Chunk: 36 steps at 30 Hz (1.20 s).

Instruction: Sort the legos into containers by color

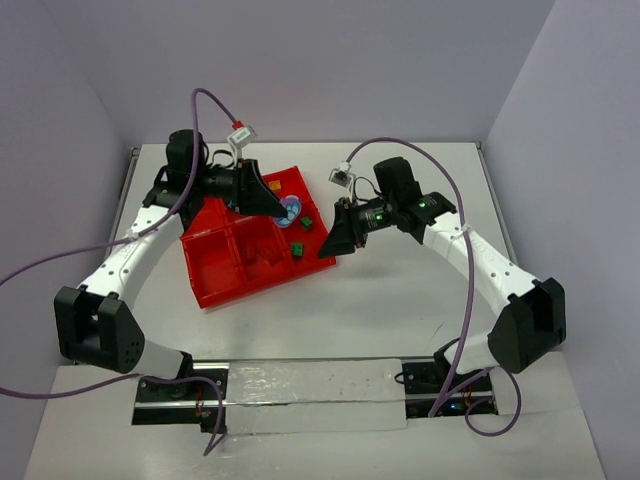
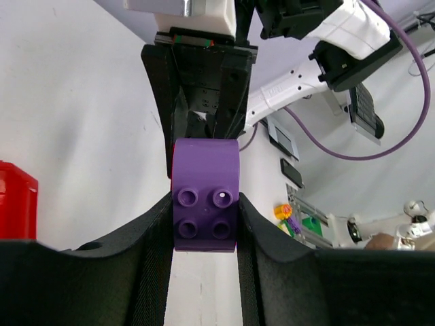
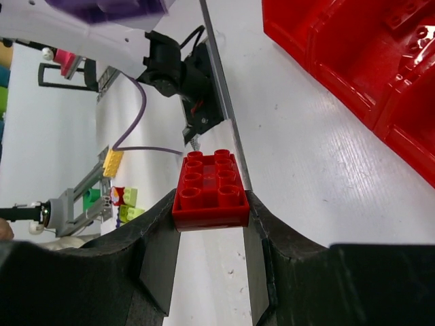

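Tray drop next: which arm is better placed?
Left, likely: the left claw holds the purple brick over the tray; the right claw, holding the red brick, hangs beside it, above the table.

Left claw (image 1: 285, 210) over tray (image 1: 212, 272) far side; right claw (image 1: 326, 249) close at right edge. Surface (image 1: 400, 300) right of tray open.

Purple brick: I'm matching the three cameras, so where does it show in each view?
Top external: purple brick at the left gripper's tip, over the red tray.
Left wrist: centre, clamped between the fingers; tray at left edge.
Right wrist: top left corner, cropped; tray top right.
Shared landmark: the red tray.
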Motion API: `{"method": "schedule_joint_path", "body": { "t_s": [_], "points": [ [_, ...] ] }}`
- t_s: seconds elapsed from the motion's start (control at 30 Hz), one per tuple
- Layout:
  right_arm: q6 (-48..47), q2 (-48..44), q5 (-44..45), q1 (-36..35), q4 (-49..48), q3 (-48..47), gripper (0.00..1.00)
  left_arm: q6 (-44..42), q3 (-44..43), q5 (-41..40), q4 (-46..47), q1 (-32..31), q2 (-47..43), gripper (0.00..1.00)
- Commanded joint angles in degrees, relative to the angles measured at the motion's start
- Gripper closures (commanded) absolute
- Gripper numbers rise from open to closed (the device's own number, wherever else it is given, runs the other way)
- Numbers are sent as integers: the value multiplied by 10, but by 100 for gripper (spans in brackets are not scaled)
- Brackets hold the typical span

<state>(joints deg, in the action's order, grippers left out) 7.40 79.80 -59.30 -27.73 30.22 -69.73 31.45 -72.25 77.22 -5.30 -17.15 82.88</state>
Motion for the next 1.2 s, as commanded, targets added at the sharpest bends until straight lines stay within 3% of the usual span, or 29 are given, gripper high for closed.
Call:
{"method": "schedule_joint_path", "body": {
  "t_s": [0.0,0.13,0.17,0.27,0.4,0.53,0.77,0.9,1.03,1.1,1.17],
  "points": [
    [13,5,46,2,-7,-8,100,-5,-22,-80,-38,44,-42,100],
    [44,19,147,-4,-12,-32,100,-6,18,-258,-155,69,-70,100],
    [76,26,193,-13,-17,-42,100,-12,36,-379,-251,69,-105,100],
    [105,45,235,-27,-27,-61,100,11,88,-599,-325,70,-168,100],
    [148,64,282,-63,-72,-73,100,69,136,-746,-388,70,-263,100],
    [187,106,341,-98,-97,-102,100,102,186,-825,-397,71,-286,100],
    [222,196,455,-155,-85,-189,99,125,237,-895,-362,72,-240,100],
    [222,257,472,-169,-65,-246,94,125,241,-902,-348,72,-200,98],
    [224,298,472,-181,-62,-279,82,125,250,-898,-336,72,-190,74],
    [224,318,469,-188,-60,-292,65,122,249,-895,-322,72,-201,47],
    [223,336,471,-190,-51,-311,56,118,239,-893,-319,72,-206,28]
  ]
}}
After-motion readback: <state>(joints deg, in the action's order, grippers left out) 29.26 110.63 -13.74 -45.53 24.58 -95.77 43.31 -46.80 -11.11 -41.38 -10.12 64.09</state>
